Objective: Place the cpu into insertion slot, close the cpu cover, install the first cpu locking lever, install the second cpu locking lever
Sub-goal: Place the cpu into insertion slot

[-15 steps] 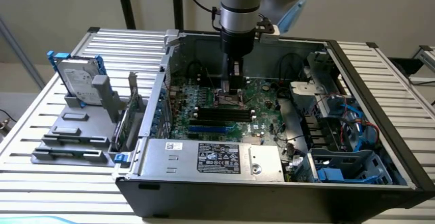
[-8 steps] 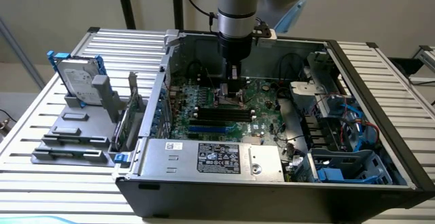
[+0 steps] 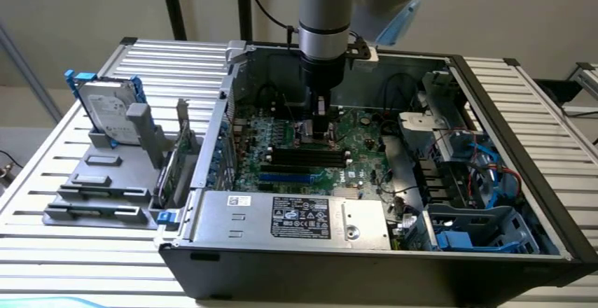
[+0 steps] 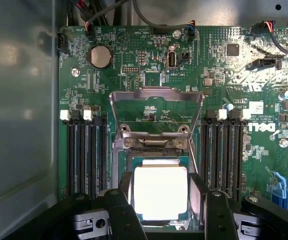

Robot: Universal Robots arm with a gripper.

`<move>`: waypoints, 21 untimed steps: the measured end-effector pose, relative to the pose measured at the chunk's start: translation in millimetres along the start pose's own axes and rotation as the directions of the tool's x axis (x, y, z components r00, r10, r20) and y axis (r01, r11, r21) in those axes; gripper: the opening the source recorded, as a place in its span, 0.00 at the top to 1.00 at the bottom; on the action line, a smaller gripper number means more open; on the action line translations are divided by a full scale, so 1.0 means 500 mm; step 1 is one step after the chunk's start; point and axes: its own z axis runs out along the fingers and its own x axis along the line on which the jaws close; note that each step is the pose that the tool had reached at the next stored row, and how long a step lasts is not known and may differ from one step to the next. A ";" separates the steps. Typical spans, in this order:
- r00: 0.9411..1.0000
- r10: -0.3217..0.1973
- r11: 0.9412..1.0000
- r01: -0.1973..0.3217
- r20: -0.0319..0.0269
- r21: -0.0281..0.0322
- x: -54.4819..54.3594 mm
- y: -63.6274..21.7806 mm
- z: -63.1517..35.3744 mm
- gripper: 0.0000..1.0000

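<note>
the gripper (image 4: 162, 202) is down inside the open computer case (image 3: 374, 274), its fingers (image 4: 125, 200) closed in on two opposite edges of the cpu (image 4: 160, 187). the cpu is at the insertion slot (image 4: 134, 161); whether it is fully seated i cannot tell. the cpu cover (image 4: 156, 94) stands swung up on its hinge at one edge of the slot.
</note>
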 end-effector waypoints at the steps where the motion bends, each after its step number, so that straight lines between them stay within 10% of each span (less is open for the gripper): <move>1: 1.000 0.003 1.000 -0.003 0.001 0.000 0.000 0.000 0.003 0.45; 21: 0.999 0.018 1.000 -0.018 0.046 -0.001 0.022 -0.002 0.025 0.45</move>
